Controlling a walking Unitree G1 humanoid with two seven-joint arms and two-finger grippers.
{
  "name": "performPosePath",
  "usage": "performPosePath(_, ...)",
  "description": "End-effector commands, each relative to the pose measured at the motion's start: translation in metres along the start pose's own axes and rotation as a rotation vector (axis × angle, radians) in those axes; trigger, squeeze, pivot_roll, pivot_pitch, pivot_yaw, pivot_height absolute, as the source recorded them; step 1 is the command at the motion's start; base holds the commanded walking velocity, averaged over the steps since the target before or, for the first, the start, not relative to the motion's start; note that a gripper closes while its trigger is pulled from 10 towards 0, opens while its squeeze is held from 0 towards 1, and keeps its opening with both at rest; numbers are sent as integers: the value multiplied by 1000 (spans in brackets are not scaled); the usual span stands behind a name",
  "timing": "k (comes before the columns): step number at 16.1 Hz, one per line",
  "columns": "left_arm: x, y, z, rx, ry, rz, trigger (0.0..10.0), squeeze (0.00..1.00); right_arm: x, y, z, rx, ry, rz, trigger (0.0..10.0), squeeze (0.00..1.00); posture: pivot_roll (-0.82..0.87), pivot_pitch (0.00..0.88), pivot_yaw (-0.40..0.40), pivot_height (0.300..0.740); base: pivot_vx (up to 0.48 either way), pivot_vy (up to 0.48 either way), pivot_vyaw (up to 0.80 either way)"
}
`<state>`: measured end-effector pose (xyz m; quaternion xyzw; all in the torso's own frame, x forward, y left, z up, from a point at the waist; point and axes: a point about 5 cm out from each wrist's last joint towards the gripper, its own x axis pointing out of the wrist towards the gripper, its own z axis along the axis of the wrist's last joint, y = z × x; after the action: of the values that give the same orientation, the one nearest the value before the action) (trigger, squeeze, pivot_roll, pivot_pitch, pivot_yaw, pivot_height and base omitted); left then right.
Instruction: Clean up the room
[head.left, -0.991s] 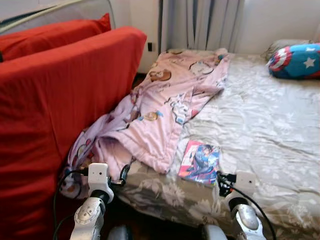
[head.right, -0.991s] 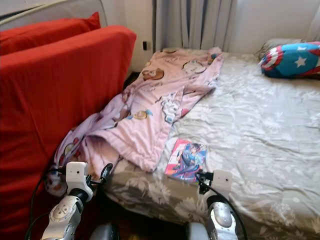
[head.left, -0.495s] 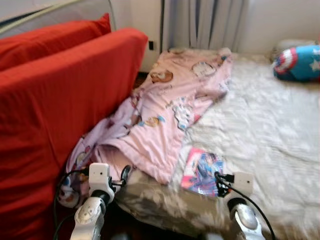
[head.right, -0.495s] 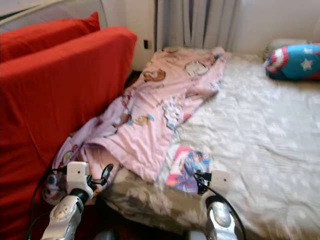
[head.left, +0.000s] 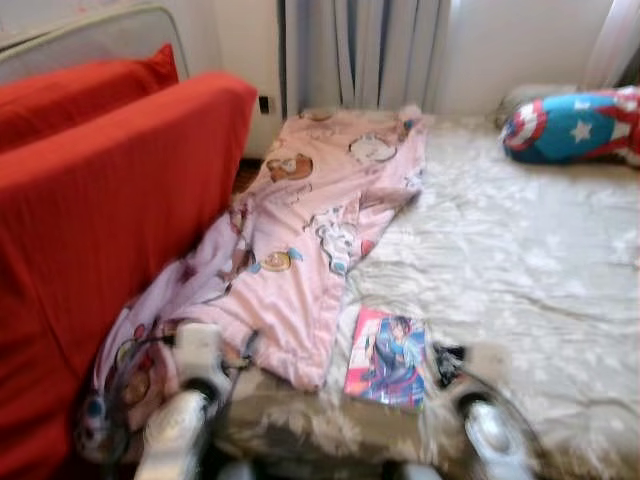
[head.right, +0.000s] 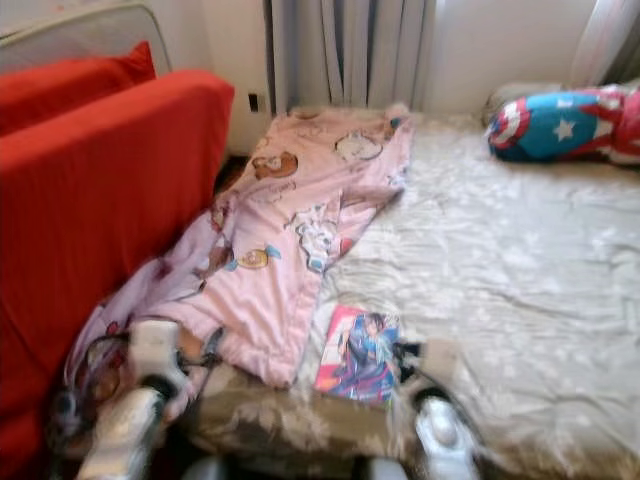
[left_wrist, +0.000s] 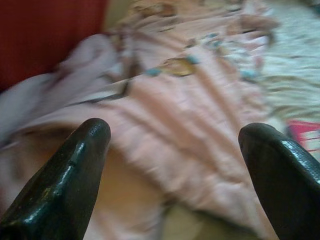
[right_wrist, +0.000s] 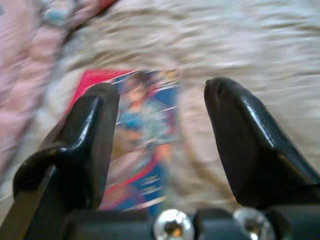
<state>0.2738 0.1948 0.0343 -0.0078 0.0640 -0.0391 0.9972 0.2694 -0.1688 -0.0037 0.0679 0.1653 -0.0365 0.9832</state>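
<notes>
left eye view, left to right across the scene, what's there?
Red sofa → pink cartoon blanket → comic book → star-and-shield pillow, with the grey floral bedspread under the last three.

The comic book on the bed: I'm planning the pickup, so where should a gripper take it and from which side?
Probably by its near short edge, coming in low from the foot of the bed. The comic book lies flat on the soft bedspread, beside the pink blanket, so a pinch from above has no purchase. The open right gripper already faces it.
</notes>
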Motion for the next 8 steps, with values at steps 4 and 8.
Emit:
performPosePath(4,-2,-6,-1,-7,5,-17,10000,0,7,-11,1,15,49,-14,10000,0,-37,29,26,605,0,0,0)
performPosePath(8,-2,-8,4,5,-6,-34,10000,0,10,-9,-5,89,115,-16,10000,0,-7,71,35,605,0,0,0)
